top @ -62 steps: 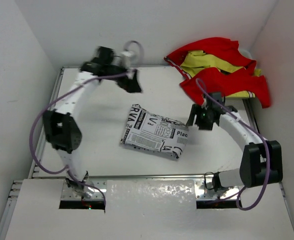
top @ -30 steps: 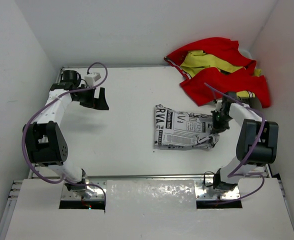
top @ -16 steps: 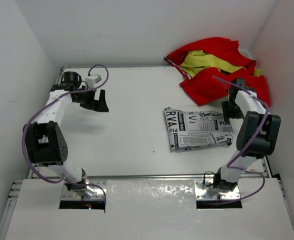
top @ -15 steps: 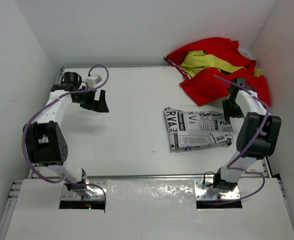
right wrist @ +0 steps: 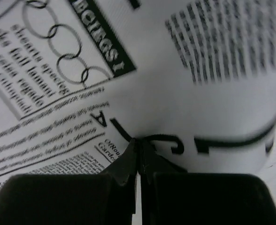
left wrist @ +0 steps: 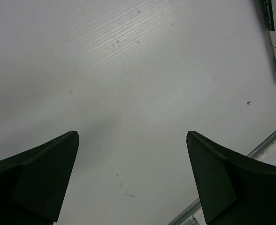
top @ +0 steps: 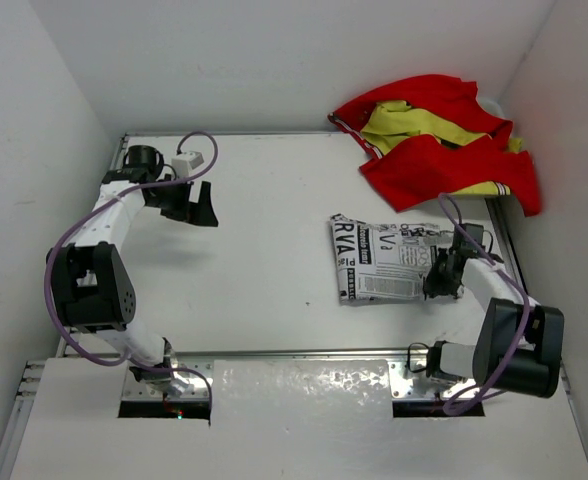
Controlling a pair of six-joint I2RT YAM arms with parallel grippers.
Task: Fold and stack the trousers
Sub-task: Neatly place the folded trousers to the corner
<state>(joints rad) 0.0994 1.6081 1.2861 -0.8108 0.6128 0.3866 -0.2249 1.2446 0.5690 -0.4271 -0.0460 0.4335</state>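
Item: the trousers [top: 392, 262], white cloth with black newspaper print, lying as one compact flat rectangle.
Location: on the table [top: 274, 200], toward 3 o'clock from its middle in the top view, long side running 9 to 3 o'clock. They lie just short of the red and yellow garments [top: 434, 135] heaped at the 1 o'clock corner, not touching them.
Done, as judged: the folding looks finished or nearly so. No leg trails loose and the edges sit fairly square.
Left, as judged: the end at 3 o'clock looks slightly rumpled under the arm and may need a last smoothing. The stacking is not visibly done, since the bundle rests alone on bare table with nothing under or over it. Where the stack belongs cannot be told.
Left gripper [top: 191, 208]: at 9 to 10 o'clock of the table, well apart from the trousers. The jaws are spread wide with nothing between them, and the wrist view shows only table below, with a corner of printed cloth at the frame's 2 o'clock edge.
Right gripper [top: 440, 277]: at the bundle's 4 o'clock corner. The jaws are fully closed, and the fingertips [right wrist: 128, 161] meet and press against the printed cloth. Whether a pinch of fabric is caught between them cannot be told.
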